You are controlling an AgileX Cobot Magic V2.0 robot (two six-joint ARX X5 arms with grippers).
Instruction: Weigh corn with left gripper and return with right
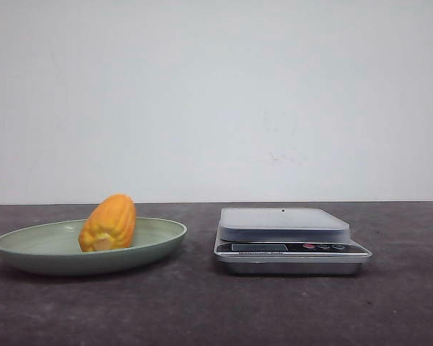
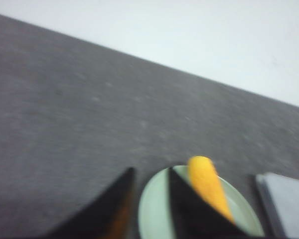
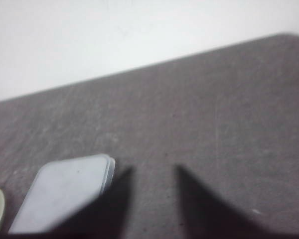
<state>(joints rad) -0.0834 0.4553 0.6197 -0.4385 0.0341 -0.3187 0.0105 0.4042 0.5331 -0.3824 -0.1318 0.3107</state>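
Wrist views: left claw [image 2: 150,172] and right claw [image 3: 152,169] both parted, holding nothing, corn [image 2: 208,191] on plate [image 2: 152,214]

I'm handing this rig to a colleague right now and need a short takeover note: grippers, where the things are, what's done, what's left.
Left gripper: open, empty, held up short of the plate.
Right gripper: open, empty, over bare table beside the scale.
The corn lies on the green plate, left of the scale. The scale's platform is bare.
Done: nothing visible; the corn is not yet grasped.
Left: left gripper picks the corn and sets it on the scale; right gripper then returns it to the plate.
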